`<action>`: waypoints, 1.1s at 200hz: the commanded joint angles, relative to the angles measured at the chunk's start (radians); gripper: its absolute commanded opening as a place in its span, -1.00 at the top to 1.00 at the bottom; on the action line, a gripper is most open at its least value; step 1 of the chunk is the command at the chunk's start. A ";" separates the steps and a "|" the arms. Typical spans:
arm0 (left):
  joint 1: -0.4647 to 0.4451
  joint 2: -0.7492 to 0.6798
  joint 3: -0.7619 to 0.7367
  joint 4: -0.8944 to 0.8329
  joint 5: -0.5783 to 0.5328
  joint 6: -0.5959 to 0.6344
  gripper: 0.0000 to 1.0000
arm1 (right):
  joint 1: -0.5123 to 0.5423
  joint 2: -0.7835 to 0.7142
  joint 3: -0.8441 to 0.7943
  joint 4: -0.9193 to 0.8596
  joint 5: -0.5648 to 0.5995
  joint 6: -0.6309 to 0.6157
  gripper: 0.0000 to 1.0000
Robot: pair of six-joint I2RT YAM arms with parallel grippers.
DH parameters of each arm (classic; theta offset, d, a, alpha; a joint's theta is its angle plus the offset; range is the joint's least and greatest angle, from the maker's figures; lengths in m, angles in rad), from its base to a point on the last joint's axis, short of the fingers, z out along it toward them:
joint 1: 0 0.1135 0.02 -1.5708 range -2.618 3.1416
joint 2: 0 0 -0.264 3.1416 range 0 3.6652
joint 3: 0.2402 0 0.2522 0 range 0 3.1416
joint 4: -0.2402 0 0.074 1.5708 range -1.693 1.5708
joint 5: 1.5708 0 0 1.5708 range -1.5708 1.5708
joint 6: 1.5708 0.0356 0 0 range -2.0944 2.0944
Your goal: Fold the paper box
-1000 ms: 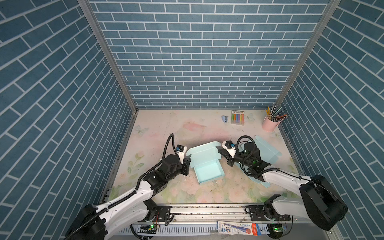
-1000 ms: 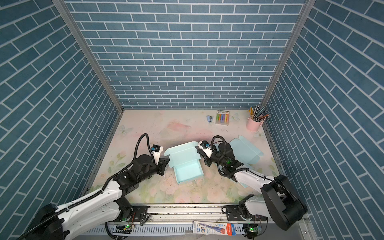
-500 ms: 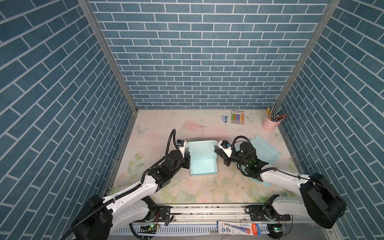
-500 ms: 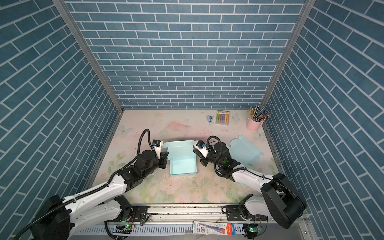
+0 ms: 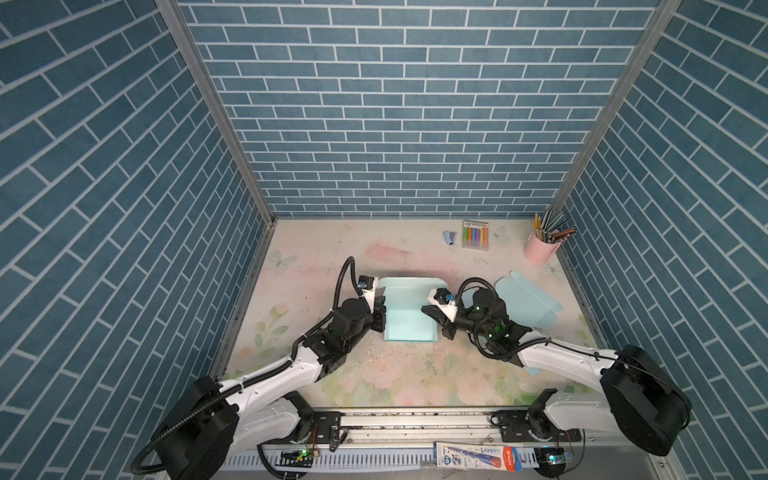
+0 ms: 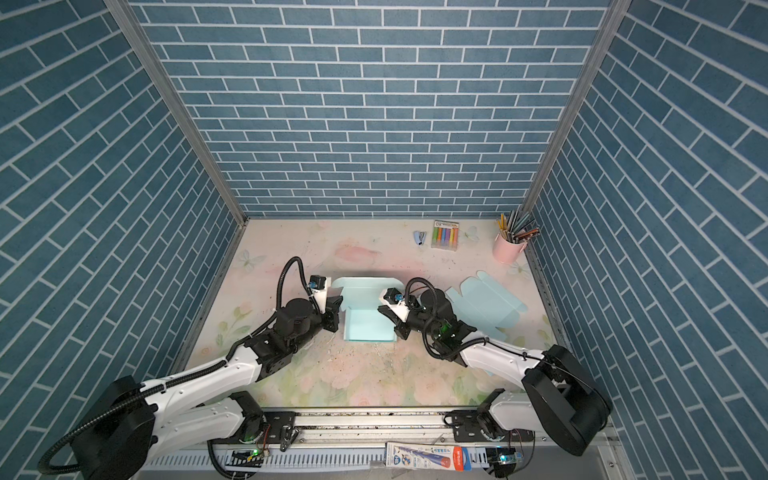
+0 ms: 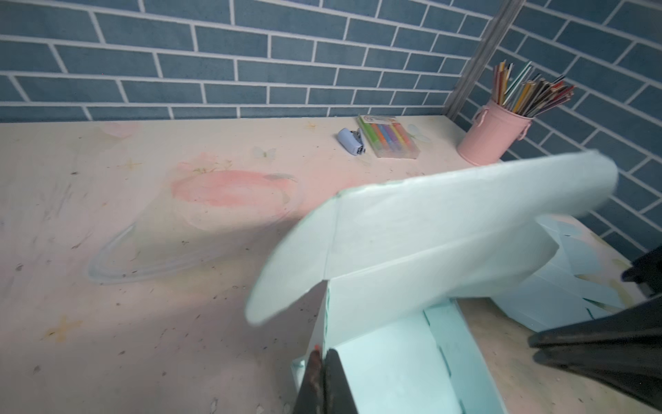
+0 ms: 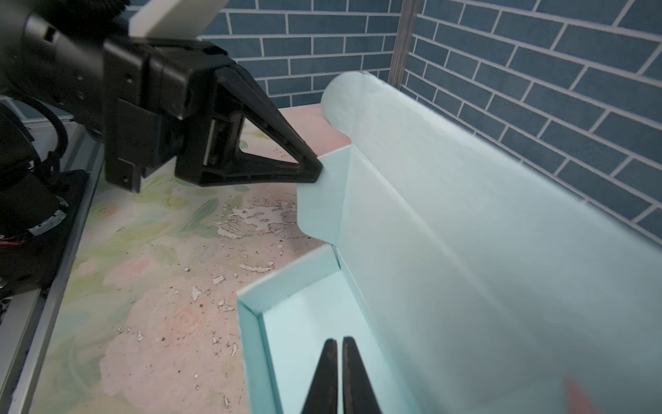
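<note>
One paper box [image 5: 409,326] lies lengthwise left-to-right, lid [image 5: 409,291] raised at the rear.

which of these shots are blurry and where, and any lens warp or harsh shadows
Left wrist view: the box lid smears soft along its curved edge, while the pencil cup behind stays fairly crisp. Right wrist view: the lid blurs toward the camera, while the left gripper is sharp. Both top views: sharp, evenly lit, only soft shadows, brick walls splayed outward by the wide lens.
</note>
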 commanded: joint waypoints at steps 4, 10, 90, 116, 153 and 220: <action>-0.010 0.014 0.008 0.072 0.025 0.014 0.98 | 0.013 -0.012 -0.002 0.008 -0.031 0.026 0.85; -0.014 0.017 0.010 0.077 0.021 0.015 0.98 | 0.015 -0.012 -0.005 0.014 -0.029 0.028 0.85; -0.053 0.049 0.013 0.101 -0.011 0.039 0.96 | 0.024 -0.028 -0.024 0.024 -0.018 0.035 0.85; -0.054 0.052 -0.001 0.119 -0.017 0.041 0.96 | 0.026 -0.034 -0.021 0.018 -0.019 0.034 0.85; -0.055 0.044 -0.027 0.160 -0.010 0.034 0.96 | 0.029 -0.044 -0.027 0.020 -0.013 0.034 0.85; -0.055 0.082 0.010 0.104 0.031 0.086 0.96 | -0.140 -0.145 -0.031 -0.030 0.021 0.107 -0.08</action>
